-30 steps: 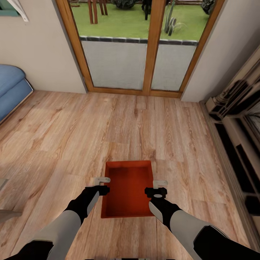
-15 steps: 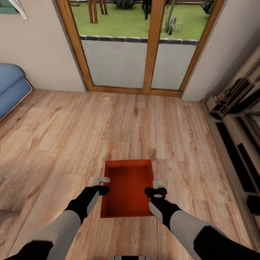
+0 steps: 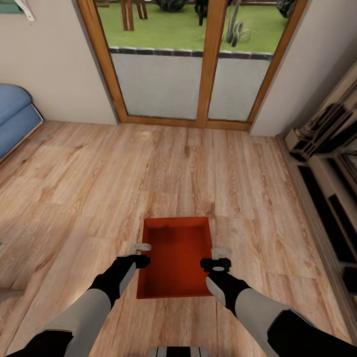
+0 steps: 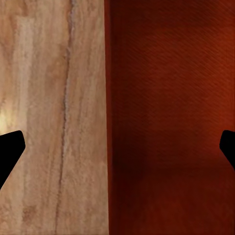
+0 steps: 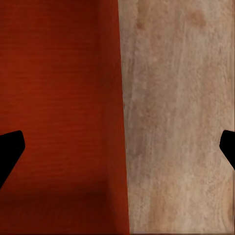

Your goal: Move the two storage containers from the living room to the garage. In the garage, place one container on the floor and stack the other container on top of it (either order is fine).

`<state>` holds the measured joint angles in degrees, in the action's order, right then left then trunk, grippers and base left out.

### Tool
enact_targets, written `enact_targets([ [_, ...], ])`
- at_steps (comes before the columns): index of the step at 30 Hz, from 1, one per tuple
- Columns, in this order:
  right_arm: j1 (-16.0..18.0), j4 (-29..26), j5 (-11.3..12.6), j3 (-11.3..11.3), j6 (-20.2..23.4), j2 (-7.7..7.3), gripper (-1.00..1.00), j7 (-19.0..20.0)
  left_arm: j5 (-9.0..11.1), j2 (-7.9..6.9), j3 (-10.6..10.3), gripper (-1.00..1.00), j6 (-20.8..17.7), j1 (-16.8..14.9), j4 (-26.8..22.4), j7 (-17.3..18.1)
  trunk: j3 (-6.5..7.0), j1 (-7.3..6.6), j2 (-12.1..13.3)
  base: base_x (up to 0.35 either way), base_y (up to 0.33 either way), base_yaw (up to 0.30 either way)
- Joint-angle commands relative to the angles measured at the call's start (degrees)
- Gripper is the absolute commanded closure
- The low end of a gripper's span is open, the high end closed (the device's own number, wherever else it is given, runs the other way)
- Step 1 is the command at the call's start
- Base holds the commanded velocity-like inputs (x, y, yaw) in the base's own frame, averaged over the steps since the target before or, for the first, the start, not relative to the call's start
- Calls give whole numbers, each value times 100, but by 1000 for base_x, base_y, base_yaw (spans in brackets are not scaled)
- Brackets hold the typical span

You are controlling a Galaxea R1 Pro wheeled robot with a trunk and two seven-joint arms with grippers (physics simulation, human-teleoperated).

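Container point(image 3: 176, 255): likely rigid, light, slick. Left gripper point(image 3: 140, 253) and right gripper point(image 3: 217, 258) straddle its long walls, fingers apart.

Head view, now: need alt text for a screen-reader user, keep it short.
An open orange-red storage container sits on light wood-plank flooring, with the left gripper at its left wall and the right gripper at its right wall. Beyond it a wood-framed glass door looks onto grass, with a blue sofa at the left edge and a dark shelving unit along the right.
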<state>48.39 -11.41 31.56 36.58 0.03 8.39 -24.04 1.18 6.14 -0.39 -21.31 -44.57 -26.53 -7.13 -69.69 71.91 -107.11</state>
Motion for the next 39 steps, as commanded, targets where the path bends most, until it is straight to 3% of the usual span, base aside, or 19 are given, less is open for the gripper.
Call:
enact_targets([
  [1,3,-6,39,50,66,-27,-100,-27,13,1,-5,-100,-31,0,-10,-24,-22,22,-43,0,0,0],
  [5,3,-14,-11,56,218,-84,-100,-21,13,1,-5,-100,-32,-2,-10,-25,-93,110,-203,0,0,0],
  [9,3,-14,-412,53,278,-107,-100,-12,13,8,-5,-100,-37,-2,-10,-31,-165,198,-364,0,0,0],
  [12,3,-35,-548,53,382,-114,-100,112,13,9,-5,-100,-39,-1,-10,-33,-219,264,-484,0,0,0],
  [15,51,-71,-575,51,462,-151,-100,421,13,4,-5,-100,-39,-2,-10,-33,-273,329,-604,0,0,0],
  [18,212,-94,-573,45,568,-306,-100,770,13,8,-5,-100,-39,1,-10,-34,-327,395,-725,0,0,0],
  [26,377,-102,-567,41,627,-342,-100,808,13,5,-5,-100,-48,-1,-10,-39,-470,571,-1046,0,0,0],
  [36,537,-99,-563,35,1251,-347,-100,779,22,1,-10,-100,-131,0,1,-48,-650,791,-1447,0,0,0],
  [39,572,-99,-562,34,1314,-342,-100,773,22,1,-2,-100,-125,1,-10,-45,-650,791,-1447,0,0,0],
])
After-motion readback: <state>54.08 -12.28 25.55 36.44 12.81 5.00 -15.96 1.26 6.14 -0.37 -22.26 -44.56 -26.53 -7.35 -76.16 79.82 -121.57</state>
